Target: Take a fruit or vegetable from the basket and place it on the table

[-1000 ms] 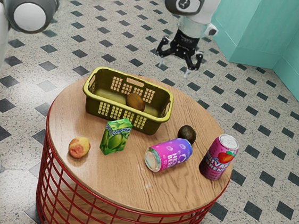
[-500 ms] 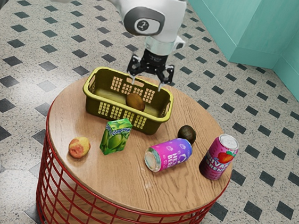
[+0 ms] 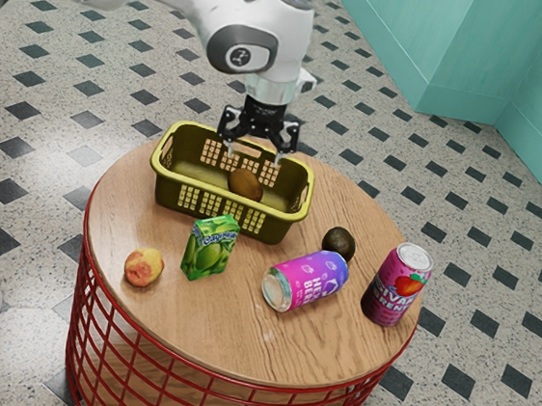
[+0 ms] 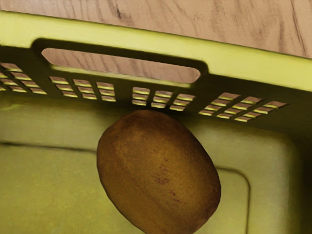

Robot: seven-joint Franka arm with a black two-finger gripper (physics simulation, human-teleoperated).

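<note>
My gripper [image 3: 255,155] hangs over the basket in the exterior view, its two fingers spread wide with nothing between them. Below it, a brown oval fruit or vegetable [image 3: 245,184] lies inside the yellow-green basket [image 3: 180,199], near its middle. In the wrist view the brown fruit [image 4: 158,170] rests on the basket floor beside a perforated wall with a handle slot, under the basket's rim [image 4: 146,41]. The round wooden table [image 3: 222,330] carries the basket.
Around the basket's near side stand a green juice box [image 3: 211,248] and a peach-like fruit [image 3: 144,267]. Toward the exterior view's right are a lying purple-pink can [image 3: 306,281], a dark round fruit [image 3: 340,242] and an upright can [image 3: 397,284].
From beyond the basket, my gripper has travelled toward the exterior view's left and lower, to above the brown fruit. The objects on the table and in the basket have stayed put.
</note>
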